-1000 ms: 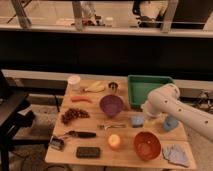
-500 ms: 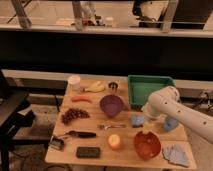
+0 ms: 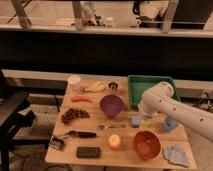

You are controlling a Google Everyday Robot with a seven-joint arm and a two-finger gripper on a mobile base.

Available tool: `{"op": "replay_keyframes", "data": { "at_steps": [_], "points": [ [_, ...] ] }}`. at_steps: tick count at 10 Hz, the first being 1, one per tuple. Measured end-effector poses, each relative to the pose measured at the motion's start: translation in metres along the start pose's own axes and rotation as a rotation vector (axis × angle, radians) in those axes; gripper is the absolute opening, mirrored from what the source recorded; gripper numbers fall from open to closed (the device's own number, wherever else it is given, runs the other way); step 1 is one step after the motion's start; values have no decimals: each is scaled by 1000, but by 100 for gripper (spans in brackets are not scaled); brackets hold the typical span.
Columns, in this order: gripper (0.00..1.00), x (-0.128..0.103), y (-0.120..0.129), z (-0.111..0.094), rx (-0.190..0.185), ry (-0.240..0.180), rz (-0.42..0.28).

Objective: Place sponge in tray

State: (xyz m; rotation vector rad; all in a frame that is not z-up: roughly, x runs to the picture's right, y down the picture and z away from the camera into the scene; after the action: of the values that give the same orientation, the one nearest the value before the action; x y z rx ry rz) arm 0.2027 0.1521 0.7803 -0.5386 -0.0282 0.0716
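A dark rectangular sponge [image 3: 88, 152] lies flat near the front edge of the wooden table [image 3: 95, 161], left of an orange fruit [image 3: 115, 142]. The green tray [image 3: 146, 89] sits at the table's back right and looks empty. My white arm [image 3: 165, 104] reaches in from the right, in front of the tray. My gripper [image 3: 135, 120] hangs at its end, low over the table between a purple bowl [image 3: 111, 105] and a blue cup [image 3: 170, 124]. It is well away from the sponge.
On the table are a white cup [image 3: 74, 81], banana [image 3: 95, 88], small can [image 3: 113, 86], red pepper [image 3: 81, 99], grapes [image 3: 74, 115], utensil [image 3: 111, 127], brush [image 3: 80, 134], red bowl [image 3: 146, 145] and blue cloth [image 3: 176, 154]. A dark chair [image 3: 12, 117] stands left.
The arm has shifted slightly left in front of the tray. The sponge and the other things have not moved.
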Motion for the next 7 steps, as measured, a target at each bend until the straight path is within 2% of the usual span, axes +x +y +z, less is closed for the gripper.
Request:
{"op": "replay_keyframes", "data": {
  "at_steps": [3,7],
  "points": [
    [80,-7,-4,0,5,6,-16],
    [80,2,-17,9,33,-14,-30]
  ]
}}
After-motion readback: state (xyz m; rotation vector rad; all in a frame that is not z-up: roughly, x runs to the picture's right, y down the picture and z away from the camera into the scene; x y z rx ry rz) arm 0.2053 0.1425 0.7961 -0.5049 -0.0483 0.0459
